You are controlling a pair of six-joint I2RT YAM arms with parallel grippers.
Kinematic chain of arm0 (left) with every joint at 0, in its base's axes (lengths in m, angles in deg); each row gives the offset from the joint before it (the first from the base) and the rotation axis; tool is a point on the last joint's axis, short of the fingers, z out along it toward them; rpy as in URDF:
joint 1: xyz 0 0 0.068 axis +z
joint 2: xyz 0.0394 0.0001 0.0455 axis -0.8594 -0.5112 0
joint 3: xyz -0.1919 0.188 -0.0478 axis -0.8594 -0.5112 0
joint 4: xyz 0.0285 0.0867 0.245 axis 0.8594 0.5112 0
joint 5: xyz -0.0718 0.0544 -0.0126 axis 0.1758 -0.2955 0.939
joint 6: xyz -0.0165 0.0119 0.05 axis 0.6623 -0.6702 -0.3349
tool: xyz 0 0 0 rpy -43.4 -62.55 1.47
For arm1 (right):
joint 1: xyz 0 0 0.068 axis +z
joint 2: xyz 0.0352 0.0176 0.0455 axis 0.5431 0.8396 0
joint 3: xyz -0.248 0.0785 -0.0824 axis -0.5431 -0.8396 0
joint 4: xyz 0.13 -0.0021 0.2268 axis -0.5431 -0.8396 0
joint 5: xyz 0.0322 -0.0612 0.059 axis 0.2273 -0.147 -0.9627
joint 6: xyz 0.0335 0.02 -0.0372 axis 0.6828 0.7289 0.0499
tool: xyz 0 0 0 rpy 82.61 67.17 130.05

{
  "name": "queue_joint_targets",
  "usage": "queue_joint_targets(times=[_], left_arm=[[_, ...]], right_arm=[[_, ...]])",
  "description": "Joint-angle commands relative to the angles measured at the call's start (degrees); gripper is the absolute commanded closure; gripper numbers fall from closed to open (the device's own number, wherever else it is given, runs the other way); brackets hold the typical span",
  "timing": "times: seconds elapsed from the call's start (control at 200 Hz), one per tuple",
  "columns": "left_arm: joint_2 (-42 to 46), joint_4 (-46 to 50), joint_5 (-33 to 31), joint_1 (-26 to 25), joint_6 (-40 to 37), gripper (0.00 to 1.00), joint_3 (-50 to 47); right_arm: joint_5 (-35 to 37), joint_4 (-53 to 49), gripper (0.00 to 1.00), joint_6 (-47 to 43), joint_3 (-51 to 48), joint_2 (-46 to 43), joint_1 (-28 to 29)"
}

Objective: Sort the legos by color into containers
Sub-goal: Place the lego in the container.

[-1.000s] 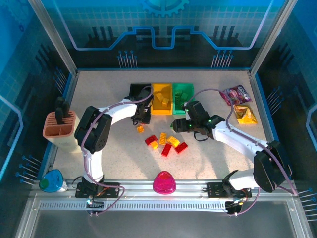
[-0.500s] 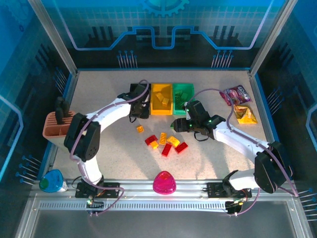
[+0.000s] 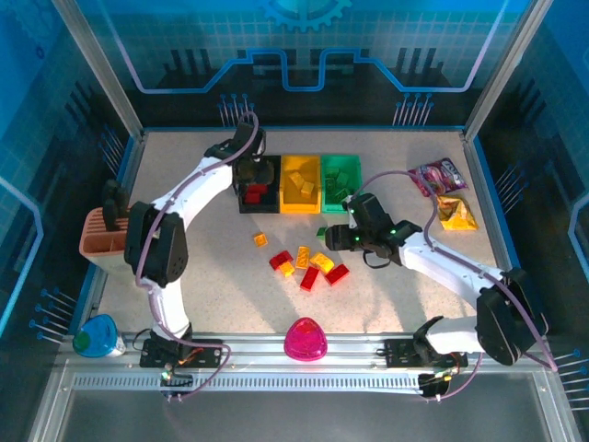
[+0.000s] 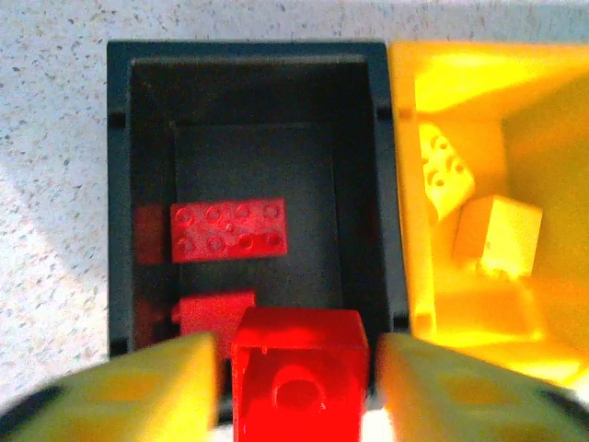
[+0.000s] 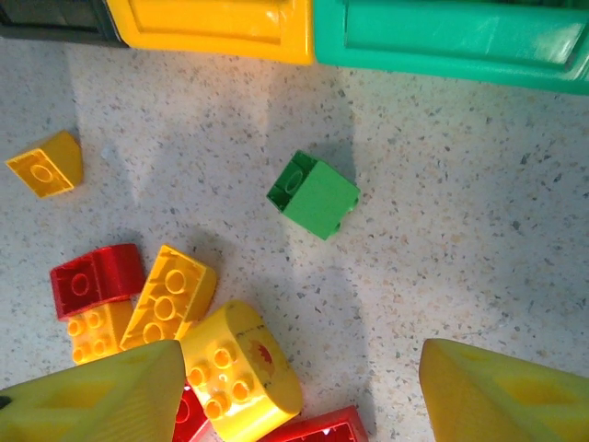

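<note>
Left gripper [image 4: 299,368]: held over the far half of the black bin [image 4: 120,184], jaws parted, with a red brick [image 4: 299,391] between the fingers [image 4: 138,391]. A slim dark gap is seen on each side of that brick, so it is judged not to be pinched. Two further red bricks [image 4: 228,230] are recorded on the floor of the black bin. The yellow bin [image 4: 405,184] is set touching the black bin's right wall and yellow pieces [image 4: 497,235] are held in it. The green bin [image 5: 442,37] is placed beyond the yellow one, further right of the black bin. Right gripper [image 5: 299,396]: spread wide, nothing held, hung over the table nearer the arm bases than the black bin and to its right. A lone green brick [image 5: 313,195] is found there, skewed to the jaws, just short of the bins. The loose red and yellow heap [image 5: 241,368] is listed a little nearer the bases. Hazards noted: the red brick is seen above the black bin's far half, so the rim could be struck and the piece thrown onto the table. The green brick could be twisted away if the jaws are closed on its corners. The heap could be scattered if it is brushed by a finger on the way down.
</note>
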Motion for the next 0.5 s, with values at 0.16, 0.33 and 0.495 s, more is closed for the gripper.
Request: queue_joint_targets(times=[0.16,0.33,0.495], left_arm=[[4.6,1.3,3.9,0.1,1.5,0.24,-0.3],[14.3,-3.5,6.1,-0.2,2.8,0.24,-12.3],[24.8,-10.8,9.2,-0.2,7.0,0.25,-27.7]], right_arm=[[0.4,-0.7,0.31,-0.5,-1.8,-3.2,-0.6],[-1.5,-0.3,0.28,-4.0,0.3,-1.6,0.9],[-1.2,-3.3,0.16,-11.4,7.4,2.2,5.3]])
